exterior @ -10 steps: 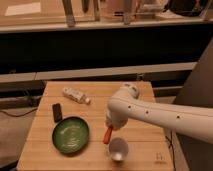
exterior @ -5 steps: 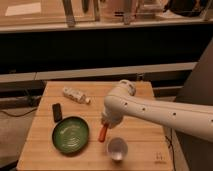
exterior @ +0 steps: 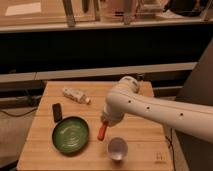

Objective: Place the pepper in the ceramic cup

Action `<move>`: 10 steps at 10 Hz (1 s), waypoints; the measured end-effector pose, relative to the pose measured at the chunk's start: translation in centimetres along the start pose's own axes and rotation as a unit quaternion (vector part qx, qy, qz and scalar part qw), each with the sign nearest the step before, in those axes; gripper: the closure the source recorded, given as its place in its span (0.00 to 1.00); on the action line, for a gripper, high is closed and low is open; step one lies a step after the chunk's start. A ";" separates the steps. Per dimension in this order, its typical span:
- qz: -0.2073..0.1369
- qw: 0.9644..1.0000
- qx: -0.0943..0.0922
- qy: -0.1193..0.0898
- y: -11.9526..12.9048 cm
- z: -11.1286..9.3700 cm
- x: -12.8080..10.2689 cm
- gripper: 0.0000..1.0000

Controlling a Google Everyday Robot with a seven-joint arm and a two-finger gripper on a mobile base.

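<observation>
The red-orange pepper (exterior: 102, 130) hangs from my gripper (exterior: 105, 122) above the wooden table, tip pointing down. The gripper sits at the end of my white arm, which reaches in from the right. The small white ceramic cup (exterior: 117, 148) stands upright on the table just below and to the right of the pepper, apart from it. The pepper hangs between the cup and the green plate, up and left of the cup's rim.
A green round plate (exterior: 71, 134) lies left of the cup. A dark flat rectangular object (exterior: 57, 112) lies beyond the plate. A small bottle (exterior: 76, 95) lies on its side at the back. The wooden table (exterior: 145, 137) ends close in front of the cup.
My arm and gripper have moved left with the pepper, from beside the cup's left rim toward the gap between cup and plate. The cup, plate and bottle have not moved.
</observation>
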 end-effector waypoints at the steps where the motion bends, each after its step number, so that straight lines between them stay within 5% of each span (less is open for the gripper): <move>1: 0.003 1.000 0.005 0.002 0.7 -0.7 -0.1 1.00; 7: 0.024 1.000 0.013 0.014 4.6 -1.6 0.2 1.00; 10: 0.018 0.999 0.021 0.047 5.9 -1.2 0.5 1.00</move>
